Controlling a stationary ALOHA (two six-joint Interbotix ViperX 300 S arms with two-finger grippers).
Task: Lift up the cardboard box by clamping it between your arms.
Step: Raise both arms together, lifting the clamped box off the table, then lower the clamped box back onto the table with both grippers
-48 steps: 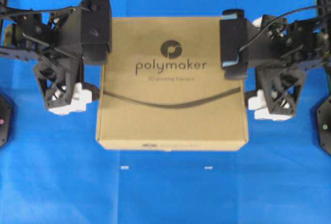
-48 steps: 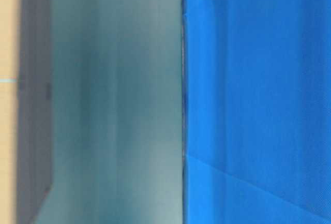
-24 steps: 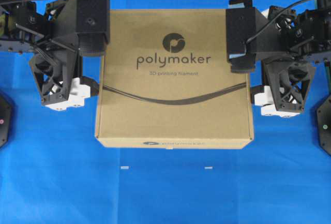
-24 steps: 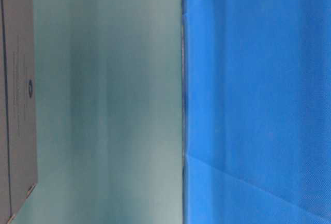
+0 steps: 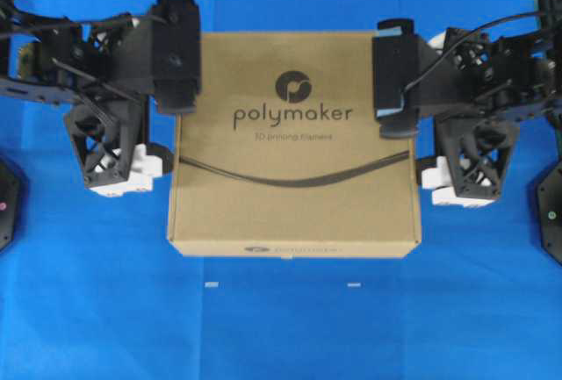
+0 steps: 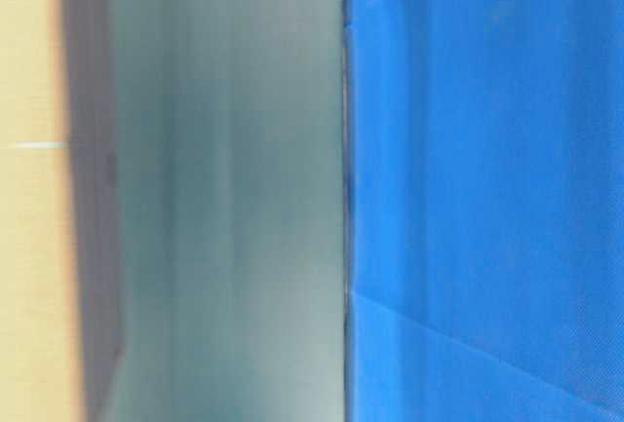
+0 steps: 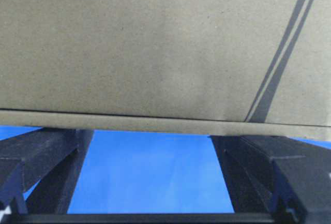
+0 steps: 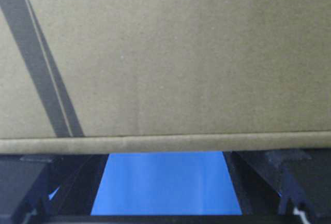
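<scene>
The cardboard box (image 5: 294, 143) lies flat in the middle of the overhead view, brown, with the "polymaker" print facing up. My left gripper (image 5: 167, 108) stands against its left side, and my right gripper (image 5: 413, 108) against its right side. Both are open. In the left wrist view the box (image 7: 129, 43) fills the top, and its edge crosses the tips of the left gripper (image 7: 152, 136), with only blue cloth between the fingers. The right wrist view shows the same for the box (image 8: 181, 53) and the right gripper (image 8: 165, 154). I cannot tell whether the box touches the cloth.
A blue cloth (image 5: 281, 327) covers the table, with two small white marks (image 5: 211, 284) in front of the box. Black arm bases (image 5: 549, 218) sit at both side edges. The table-level view is blurred, with a tan box face (image 6: 29, 247) at its left.
The box looked larger half a second ago and is smaller again now. It has shifted slightly right, and the left arm's black pad moved right with it. Both grippers stayed open.
</scene>
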